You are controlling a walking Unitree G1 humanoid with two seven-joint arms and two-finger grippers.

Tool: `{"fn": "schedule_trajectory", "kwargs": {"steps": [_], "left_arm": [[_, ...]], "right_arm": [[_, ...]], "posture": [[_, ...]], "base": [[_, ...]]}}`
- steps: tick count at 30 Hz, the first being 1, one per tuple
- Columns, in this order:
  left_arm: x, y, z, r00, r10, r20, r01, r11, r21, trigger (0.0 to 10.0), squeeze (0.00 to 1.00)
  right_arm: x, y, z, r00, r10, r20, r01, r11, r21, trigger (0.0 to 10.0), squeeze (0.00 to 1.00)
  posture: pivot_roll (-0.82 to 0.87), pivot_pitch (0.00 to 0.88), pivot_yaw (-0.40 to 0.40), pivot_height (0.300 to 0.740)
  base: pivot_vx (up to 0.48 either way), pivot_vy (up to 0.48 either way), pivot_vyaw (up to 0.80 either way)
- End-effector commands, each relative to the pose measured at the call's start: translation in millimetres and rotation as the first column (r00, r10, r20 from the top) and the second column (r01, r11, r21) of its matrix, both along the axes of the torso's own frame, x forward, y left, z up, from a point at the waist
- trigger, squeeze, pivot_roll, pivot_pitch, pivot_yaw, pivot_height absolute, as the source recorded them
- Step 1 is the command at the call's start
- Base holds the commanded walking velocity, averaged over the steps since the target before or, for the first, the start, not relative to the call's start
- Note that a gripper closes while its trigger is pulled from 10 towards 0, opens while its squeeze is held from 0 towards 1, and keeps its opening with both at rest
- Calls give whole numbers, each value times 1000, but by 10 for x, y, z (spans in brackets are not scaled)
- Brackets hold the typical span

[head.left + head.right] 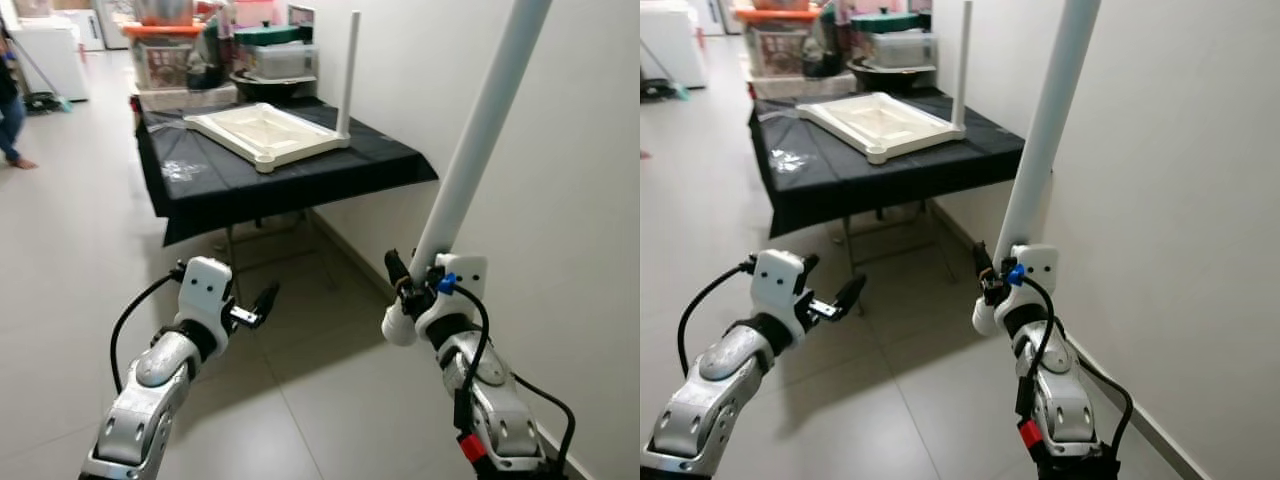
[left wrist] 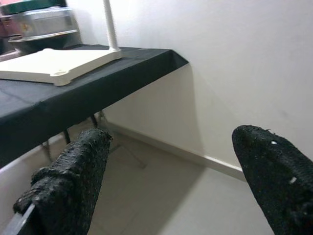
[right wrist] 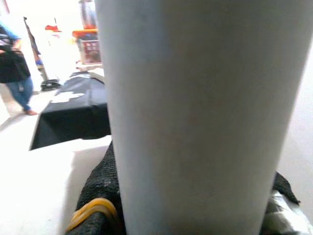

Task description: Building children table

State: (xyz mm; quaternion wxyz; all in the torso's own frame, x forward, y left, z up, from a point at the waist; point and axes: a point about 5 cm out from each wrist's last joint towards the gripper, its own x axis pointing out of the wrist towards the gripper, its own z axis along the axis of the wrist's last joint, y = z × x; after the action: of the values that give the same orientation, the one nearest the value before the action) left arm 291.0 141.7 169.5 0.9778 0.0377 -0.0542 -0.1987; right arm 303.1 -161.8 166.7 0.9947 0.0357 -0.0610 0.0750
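White table leg (image 1: 470,160) held near upright in closed right pincer (image 1: 412,290), carried for fitting to inverted tabletop (image 1: 262,131) on black-draped counter (image 1: 300,175) ahead, one leg (image 1: 348,72) already mounted at corner; left pincer (image 1: 258,305) open, empty, kept free.

White leg (image 1: 478,140) upright; tabletop (image 1: 262,131) inverted

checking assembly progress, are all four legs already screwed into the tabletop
No, the upside-down white tabletop on the black-clothed table carries one upright leg, and the right gripper holds another leg.
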Motion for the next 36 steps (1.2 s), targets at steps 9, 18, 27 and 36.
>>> {"fn": "schedule_trajectory", "kwargs": {"steps": [9,18,27,36], "left_arm": [[63,-38,26,1000,7,20,-7,1000,-8,10000,0],[72,-80,44,999,-7,33,8,1000,-12,10000,0],[66,-111,24,999,-17,35,18,1000,-6,10000,0],[80,-143,28,999,-23,37,24,1000,-11,10000,0]], "right_arm": [[-21,50,-3,1000,29,-7,-29,999,-40,10000,0],[10,51,-5,1000,12,-7,-12,1000,-3,10000,0],[4,107,-7,999,36,-4,-36,998,-47,10000,0],[23,69,4,1000,24,-12,-25,998,-54,10000,0]], "posture": [[37,0,-48,740],[47,0,-53,740],[49,0,-55,740],[41,0,-54,740]], "base": [[480,0,0],[480,0,356],[480,0,145],[480,0,356]]}}
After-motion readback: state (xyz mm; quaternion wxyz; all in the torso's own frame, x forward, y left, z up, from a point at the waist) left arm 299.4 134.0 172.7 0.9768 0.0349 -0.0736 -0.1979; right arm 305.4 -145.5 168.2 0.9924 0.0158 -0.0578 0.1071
